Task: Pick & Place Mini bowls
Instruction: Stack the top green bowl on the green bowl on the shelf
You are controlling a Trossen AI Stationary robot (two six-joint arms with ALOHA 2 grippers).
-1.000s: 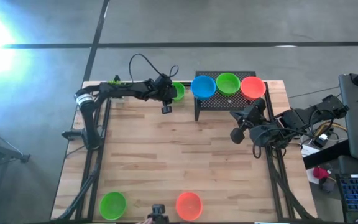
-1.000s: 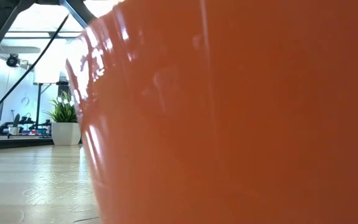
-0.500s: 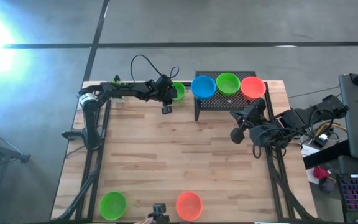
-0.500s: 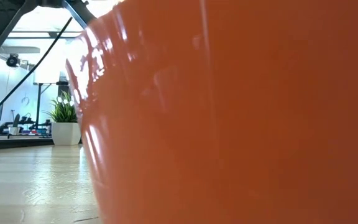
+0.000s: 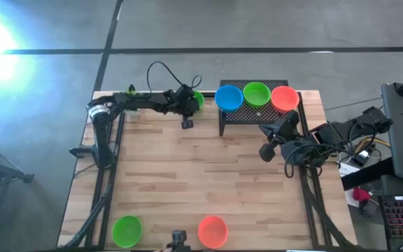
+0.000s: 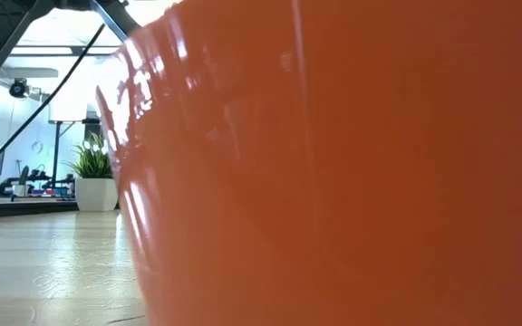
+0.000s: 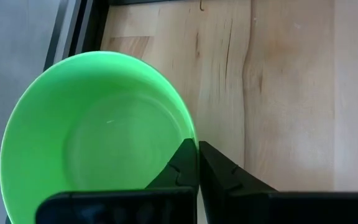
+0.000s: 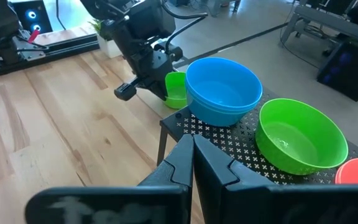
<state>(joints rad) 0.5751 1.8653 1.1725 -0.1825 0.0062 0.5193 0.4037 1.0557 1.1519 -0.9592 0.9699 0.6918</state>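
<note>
A green mini bowl (image 5: 199, 99) sits near the table's far edge, just left of a black rack (image 5: 252, 115). My left gripper (image 7: 197, 148) is shut on this bowl (image 7: 98, 137). The rack holds a blue bowl (image 5: 229, 98), a green bowl (image 5: 256, 92) and an orange-red bowl (image 5: 284, 98). Another green bowl (image 5: 126, 229) and an orange-red bowl (image 5: 213, 231) rest on the table at its near edge. My right gripper (image 8: 192, 144) hangs shut and holding nothing at the right, short of the rack. My left gripper pinches the green bowl's rim (image 7: 193, 132) on the side toward the arm. One finger (image 7: 182, 163) is inside the bowl and the other finger (image 7: 221, 169) is outside. The fingers slant down from the table's left. The bowl stays upright, mouth up.
The near orange-red bowl (image 6: 352, 163) fills the low view, with a potted plant (image 6: 91, 172) on the table behind. A cable (image 5: 161, 70) loops over the left arm. Bare wood lies between the rack and the two near bowls.
My left gripper has closed on the far green bowl's rim while the arm kept its place. In the high view less of that bowl shows beyond the gripper than a second ago.
</note>
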